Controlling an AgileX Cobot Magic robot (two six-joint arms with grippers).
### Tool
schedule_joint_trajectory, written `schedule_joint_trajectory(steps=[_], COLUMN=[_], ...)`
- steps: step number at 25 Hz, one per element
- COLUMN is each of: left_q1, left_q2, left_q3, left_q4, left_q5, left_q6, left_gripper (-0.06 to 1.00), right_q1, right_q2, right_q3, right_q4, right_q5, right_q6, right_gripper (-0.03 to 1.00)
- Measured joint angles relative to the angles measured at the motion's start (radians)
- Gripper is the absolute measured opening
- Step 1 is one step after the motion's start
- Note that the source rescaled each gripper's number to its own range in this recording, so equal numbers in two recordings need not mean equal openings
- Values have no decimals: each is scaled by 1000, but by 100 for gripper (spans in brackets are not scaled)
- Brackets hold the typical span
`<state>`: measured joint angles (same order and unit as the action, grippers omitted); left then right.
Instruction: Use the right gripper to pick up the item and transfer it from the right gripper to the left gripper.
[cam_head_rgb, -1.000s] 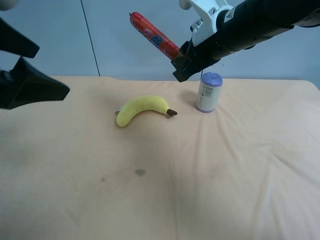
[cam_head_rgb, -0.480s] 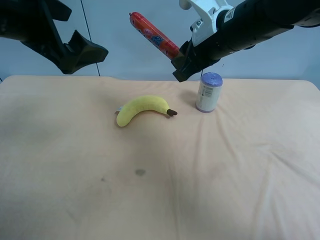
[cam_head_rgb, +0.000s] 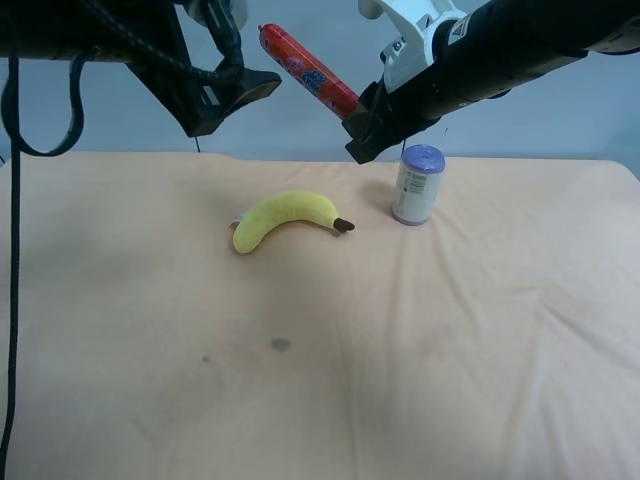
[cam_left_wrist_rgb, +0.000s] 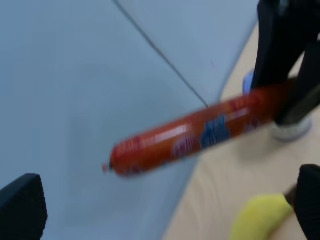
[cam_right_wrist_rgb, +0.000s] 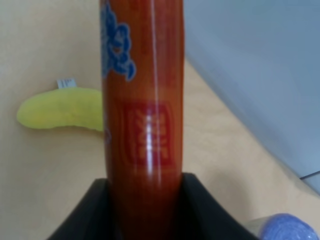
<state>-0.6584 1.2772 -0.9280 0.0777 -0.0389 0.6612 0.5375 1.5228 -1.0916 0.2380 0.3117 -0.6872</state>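
Note:
The item, a slim red stick (cam_head_rgb: 307, 70) with blue-and-white markings, is held in the air above the table's back. My right gripper (cam_head_rgb: 357, 125), on the arm with the white bracket, is shut on its lower end; the right wrist view shows the item (cam_right_wrist_rgb: 142, 115) clamped between the black fingers (cam_right_wrist_rgb: 87, 212). My left gripper (cam_head_rgb: 240, 100) is open, just left of the item's free end and apart from it. In the left wrist view the item (cam_left_wrist_rgb: 195, 137) lies blurred between the two finger tips (cam_left_wrist_rgb: 20, 207).
A yellow plush banana (cam_head_rgb: 285, 218) lies on the tan cloth (cam_head_rgb: 330, 380) below the item. A white-and-purple can (cam_head_rgb: 417, 184) stands under the right arm. A black cable (cam_head_rgb: 12, 300) hangs from the left arm at the view's left edge.
My left gripper has risen from the view's left edge and moved right toward the item's free end. The right arm and the item have not moved.

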Motion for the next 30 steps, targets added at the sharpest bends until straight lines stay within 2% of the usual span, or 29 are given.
schedule_joint_trajectory(steps=[7, 17, 22, 25, 30], left_q1=[-12, -12, -12, -8, 39], left_q2=[85, 170, 170, 170, 170], left_q3=[0, 0, -1, -1, -1], left_q4=[65, 72, 61, 38, 31], left_q5=[-164, -324, -321, -273, -192], left_q6=[59, 154, 163, 164, 168], left_gripper=[100, 100, 100, 100, 100], right_q1=[0, 0, 0, 0, 0], right_q2=[0, 0, 0, 0, 0], right_q3=[0, 0, 0, 0, 0], right_q4=[0, 0, 0, 0, 0], right_q5=[-1, -12, -12, -12, -12], right_q6=[0, 0, 0, 0, 0], right_gripper=[1, 1, 1, 1, 1])
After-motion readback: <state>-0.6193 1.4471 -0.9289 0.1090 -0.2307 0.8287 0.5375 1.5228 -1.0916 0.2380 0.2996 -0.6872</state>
